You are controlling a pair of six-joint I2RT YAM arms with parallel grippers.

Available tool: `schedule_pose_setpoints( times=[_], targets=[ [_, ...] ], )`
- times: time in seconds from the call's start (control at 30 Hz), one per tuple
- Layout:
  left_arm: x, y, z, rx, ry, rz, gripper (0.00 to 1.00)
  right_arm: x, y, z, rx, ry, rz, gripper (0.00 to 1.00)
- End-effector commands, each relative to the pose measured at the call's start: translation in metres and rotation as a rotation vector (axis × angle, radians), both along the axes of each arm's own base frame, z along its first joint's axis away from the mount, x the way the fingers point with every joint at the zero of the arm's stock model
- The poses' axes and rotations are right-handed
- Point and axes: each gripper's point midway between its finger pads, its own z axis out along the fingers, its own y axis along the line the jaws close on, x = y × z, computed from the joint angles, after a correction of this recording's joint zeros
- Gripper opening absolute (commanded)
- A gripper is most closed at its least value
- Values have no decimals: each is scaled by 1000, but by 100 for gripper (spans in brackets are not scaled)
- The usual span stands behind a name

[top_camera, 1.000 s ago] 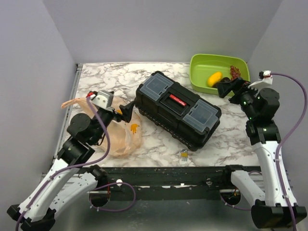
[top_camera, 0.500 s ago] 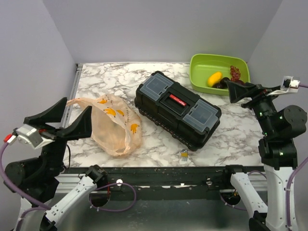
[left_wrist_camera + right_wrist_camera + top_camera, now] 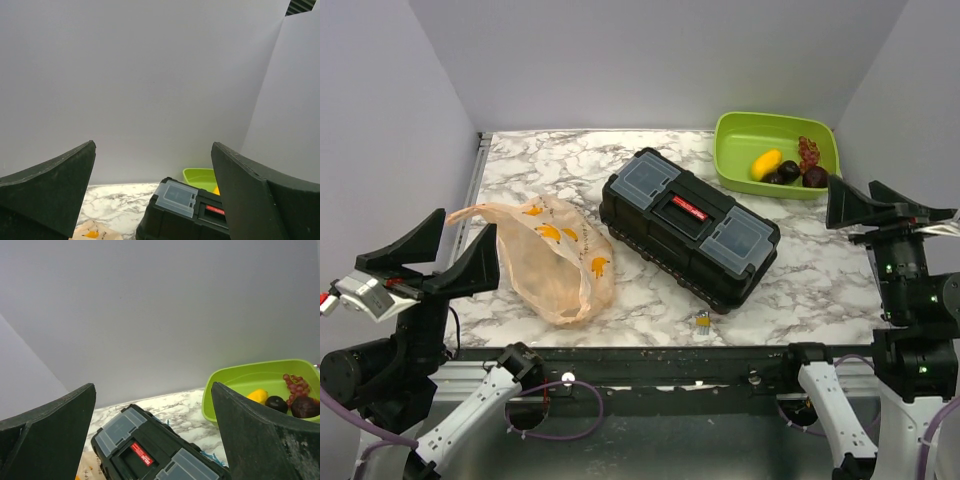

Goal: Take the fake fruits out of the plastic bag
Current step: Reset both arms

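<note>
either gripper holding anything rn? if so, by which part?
Nothing is held. The left gripper and the right gripper are both wide open and empty, well clear of the plastic bag.

Retracted the left gripper (image 3: pixel 472 222) off the plastic bag (image 3: pixel 555 262) to the near left, raised. Retracted the right gripper (image 3: pixel 851 184) from the green bin (image 3: pixel 732 150) toward the near right, uncovering two dark fake fruits (image 3: pixel 788 171) inside it.

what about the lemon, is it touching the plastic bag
Apart. Top external view: lemon in the green bin far right, plastic bag near left, black toolbox between them.
</note>
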Motion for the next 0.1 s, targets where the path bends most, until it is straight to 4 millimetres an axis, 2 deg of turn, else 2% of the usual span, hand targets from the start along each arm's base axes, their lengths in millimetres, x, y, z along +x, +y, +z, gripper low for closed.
schedule_pose_setpoints(
  times=[0.0,0.07],
  targets=[
    [5,0,-7,4,29,12,97,4,-11,-12,-21,76,-62,100],
    [6,-1,-7,5,29,9,97,1,-16,-12,-16,63,-89,100]
  ],
)
